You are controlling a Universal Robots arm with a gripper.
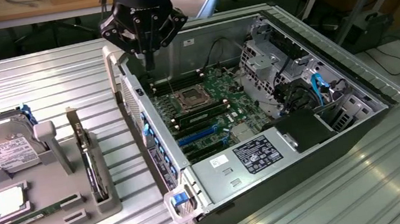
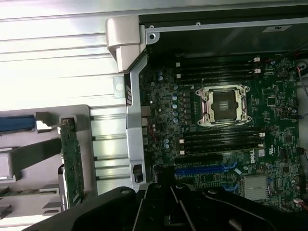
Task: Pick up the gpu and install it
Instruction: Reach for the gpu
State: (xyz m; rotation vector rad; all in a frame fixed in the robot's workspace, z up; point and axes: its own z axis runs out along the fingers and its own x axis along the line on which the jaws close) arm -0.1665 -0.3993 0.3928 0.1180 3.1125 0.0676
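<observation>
GPU [image 1: 89,158] is standing on its long edge in a slot of the gray holder tray [image 1: 46,183], on the exterior view's left of the open computer case [image 1: 352,123], with its silver bracket at the far end. In the wrist view its green board edge [image 2: 72,163] is showing upright in that holder, apart from the case wall. Nothing is touching it. On the same tray, further to the exterior view's left, a hard drive [image 1: 4,148] with a white label is leaning upright, and a processor chip [image 1: 8,201] and a narrow green memory stick [image 1: 42,213] are lying nearer the camera. Inside the case the motherboard [image 1: 218,107] is lying exposed, with an empty CPU socket [image 1: 191,98] and blue expansion slots [image 1: 199,136]. The gripper [image 1: 149,61] is hanging above the case's far corner on the exterior view's left, pointing down, its jaws clenched together on nothing, well apart from the GPU.
</observation>
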